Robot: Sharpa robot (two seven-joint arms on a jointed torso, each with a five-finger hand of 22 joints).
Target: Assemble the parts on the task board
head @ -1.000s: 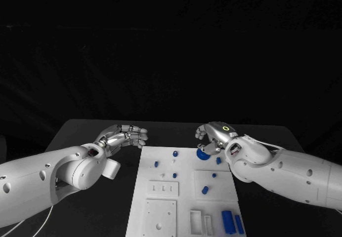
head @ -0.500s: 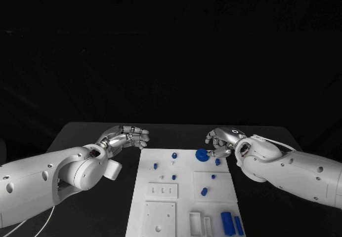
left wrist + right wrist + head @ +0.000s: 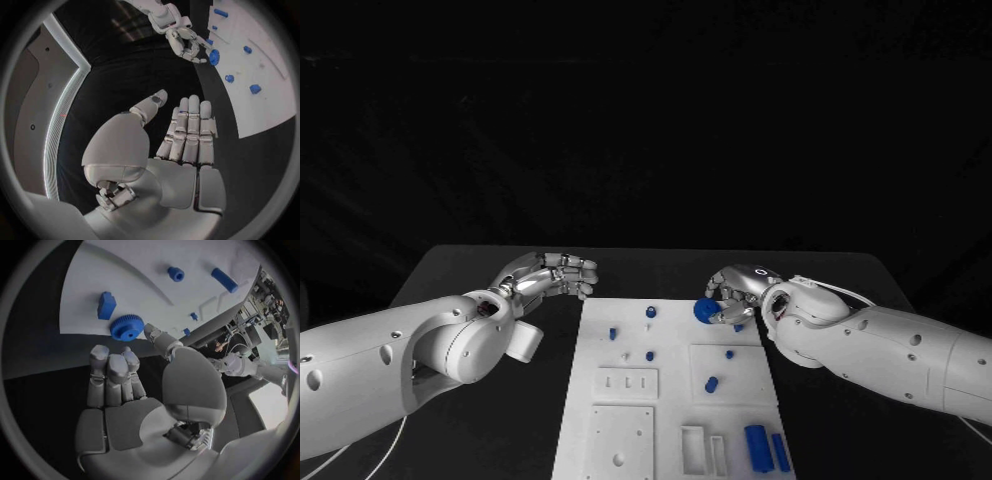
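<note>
The blue gear (image 3: 127, 327) looks light, stiff; grip its toothed rim. Right hand (image 3: 737, 291) fingers apart beside it; left hand (image 3: 555, 275) fingers together, empty.

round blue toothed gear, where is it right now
The round blue toothed gear sits at the far right corner of the white task board, right at the right hand's fingertips, with a small blue block beside it.

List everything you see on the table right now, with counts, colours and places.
Table: one, black, under everything.
Task board: one, white, mid-table between the arms.
Gear: one, blue, board's far right corner, at the right hand's fingertips.
Smaller parts: several, blue, scattered over the board; two long ones at its near right.
Left hand: silver, off the board's far left corner, holding nothing.
Right hand: silver, beside the gear; grip unclear.
</note>
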